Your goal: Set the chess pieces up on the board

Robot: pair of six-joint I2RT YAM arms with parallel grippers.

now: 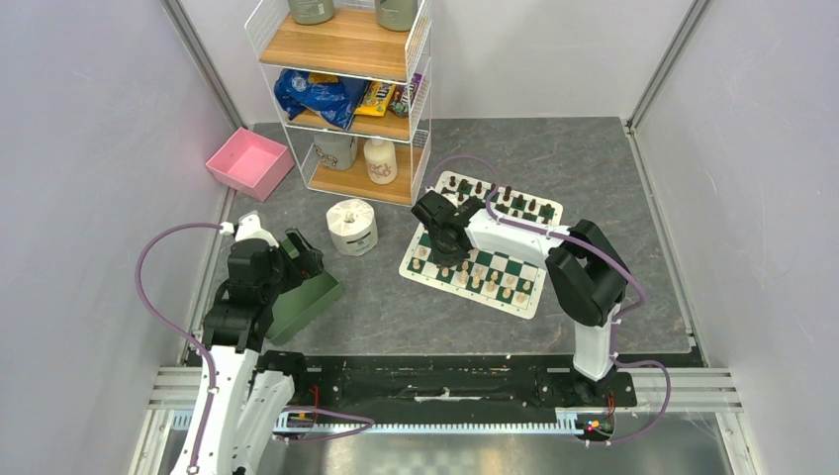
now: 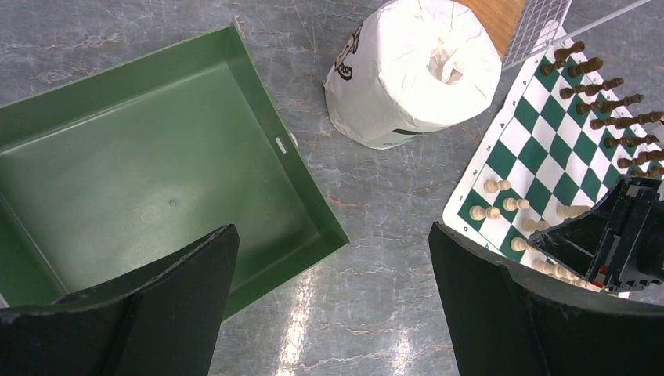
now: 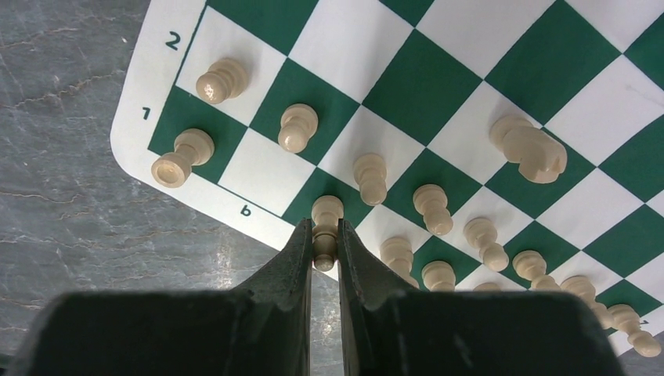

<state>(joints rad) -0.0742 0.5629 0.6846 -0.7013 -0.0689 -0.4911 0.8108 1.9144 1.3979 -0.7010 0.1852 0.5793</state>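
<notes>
While the left pincer [image 2: 333, 235] hangs wide, the right pincer [image 3: 324, 239] grips a cream piece [image 3: 326, 210], apparently seating it on the board [image 3: 407, 86].

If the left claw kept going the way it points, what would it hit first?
Likely the bare table beside a corner of the green bin, or its rim; depth is unclear.

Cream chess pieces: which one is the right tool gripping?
The cream piece at the board edge beside the printed b; only it sits inside the right tool.
</notes>
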